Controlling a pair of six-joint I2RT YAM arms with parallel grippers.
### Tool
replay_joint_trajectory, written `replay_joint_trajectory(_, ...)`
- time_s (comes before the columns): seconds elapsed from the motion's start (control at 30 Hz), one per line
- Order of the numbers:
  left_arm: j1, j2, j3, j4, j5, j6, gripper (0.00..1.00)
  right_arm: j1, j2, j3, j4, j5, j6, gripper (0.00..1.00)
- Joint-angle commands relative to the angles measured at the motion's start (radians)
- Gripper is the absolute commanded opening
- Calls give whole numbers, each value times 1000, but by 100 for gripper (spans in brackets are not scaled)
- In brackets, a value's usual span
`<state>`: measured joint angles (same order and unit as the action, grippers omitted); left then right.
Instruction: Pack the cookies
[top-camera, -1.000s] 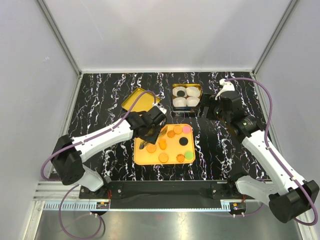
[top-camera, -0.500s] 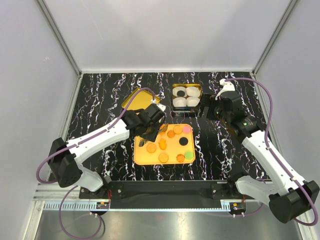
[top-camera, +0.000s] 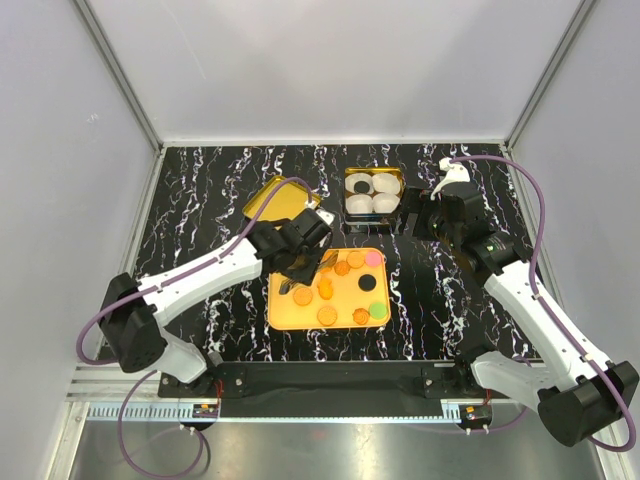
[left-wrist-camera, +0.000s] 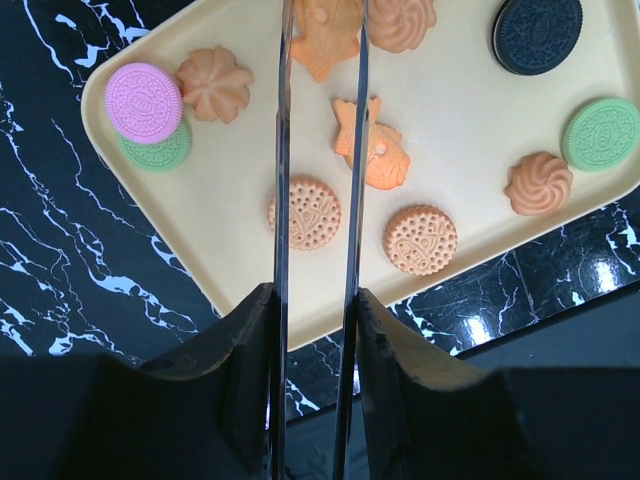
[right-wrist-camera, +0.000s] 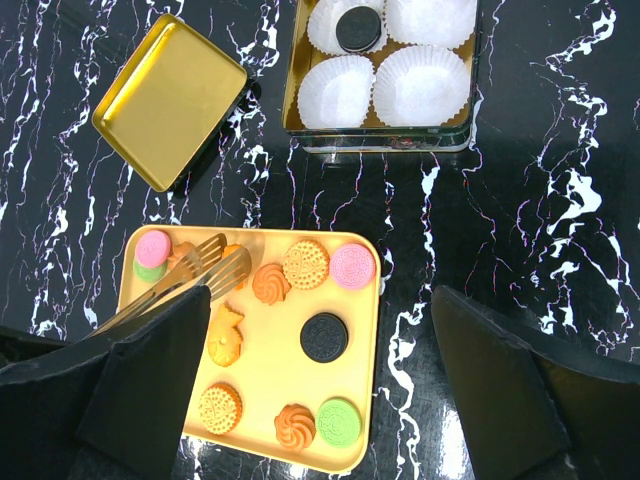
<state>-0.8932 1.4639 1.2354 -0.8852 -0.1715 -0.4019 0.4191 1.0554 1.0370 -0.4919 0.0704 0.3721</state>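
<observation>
- Between the fingers of my left gripper (left-wrist-camera: 315, 310): metal tongs (left-wrist-camera: 282, 180), pinched, tips flanking an orange cookie (left-wrist-camera: 322, 45).
- Remaining cookies (left-wrist-camera: 420, 240) lie on the yellow tray (left-wrist-camera: 470, 150).
- My right gripper (right-wrist-camera: 322, 300) hangs spread wide near the tin (right-wrist-camera: 380, 138).

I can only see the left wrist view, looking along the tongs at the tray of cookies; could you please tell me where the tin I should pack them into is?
Observer: The tin stands on the table just past the tray's far edge, beyond the tongs that the left gripper holds.
Operator: Thank you. Is anything in it yet?
Observer: Four white paper cups fill it; one holds a black cookie, the other three are empty.
Operator: And where is the right gripper?
Observer: It hangs open and empty above the table, right of the tin.
</observation>
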Motion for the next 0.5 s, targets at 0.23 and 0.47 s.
replay_joint_trajectory(0.23,4,33,-11,55,13,25,38,3,-11,0,23,25,-12,100)
replay_joint_trajectory(0.47,5,42,-11,54,6,28,39,3,-11,-3,26,26,-13,100)
